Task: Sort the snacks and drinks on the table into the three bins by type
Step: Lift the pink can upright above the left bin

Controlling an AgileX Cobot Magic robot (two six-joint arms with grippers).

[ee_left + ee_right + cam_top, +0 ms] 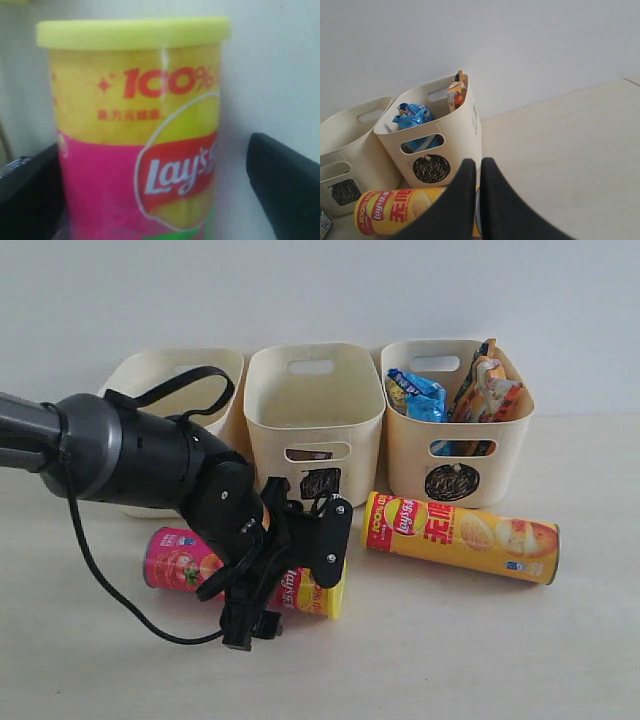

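We see the left gripper placed around the pink chip tube. The tube lies on its side on the table, at about seven o'clock from the bin with the square mark. In the left wrist view the fingers are spread on both sides of the tube's yellow-lid end, and one finger has a clear gap to it. The yellow-orange chip tube lies at six o'clock from the circle bin, which holds the blue bag and the orange-white bag. The right gripper has its fingers pressed together and holds nothing; this second tube shows behind them.
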